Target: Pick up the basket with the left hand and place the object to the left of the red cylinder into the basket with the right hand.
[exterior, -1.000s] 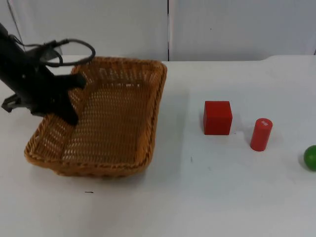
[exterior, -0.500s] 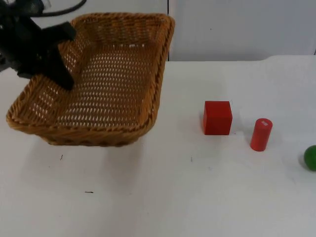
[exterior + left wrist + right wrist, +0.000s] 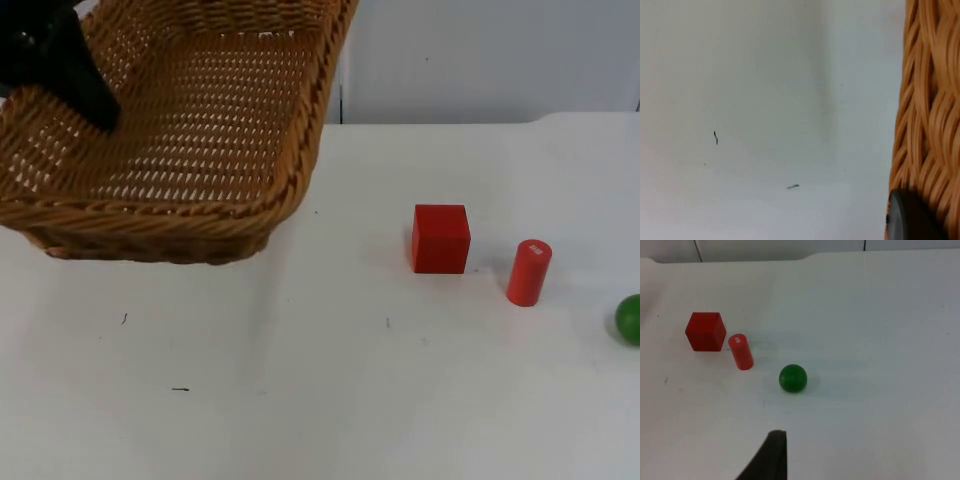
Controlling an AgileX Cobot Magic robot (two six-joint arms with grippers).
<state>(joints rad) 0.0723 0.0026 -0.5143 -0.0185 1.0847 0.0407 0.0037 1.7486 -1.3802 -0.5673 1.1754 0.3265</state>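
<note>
The woven wicker basket point(image 3: 210, 140) hangs tilted in the air above the table's back left. My left gripper point(image 3: 62, 62) is shut on its left rim, with one black finger inside the wall. In the left wrist view the basket's wall point(image 3: 932, 100) stands beside my fingertip point(image 3: 912, 217), high above the table. A red cube point(image 3: 440, 238) rests on the table just left of the upright red cylinder point(image 3: 528, 272). The right wrist view looks from above onto the cube point(image 3: 705, 331) and the cylinder point(image 3: 741, 351). My right gripper point(image 3: 772, 455) waits well back from them.
A green ball point(image 3: 630, 320) lies at the top view's right edge, right of the cylinder, and is seen as a ball point(image 3: 792, 378) near the cylinder in the right wrist view. Two small dark marks point(image 3: 180, 389) dot the white table at the front left.
The left arm has lifted the basket off the table, up and to the left, so it looms larger. Cube, cylinder and ball have not moved.
</note>
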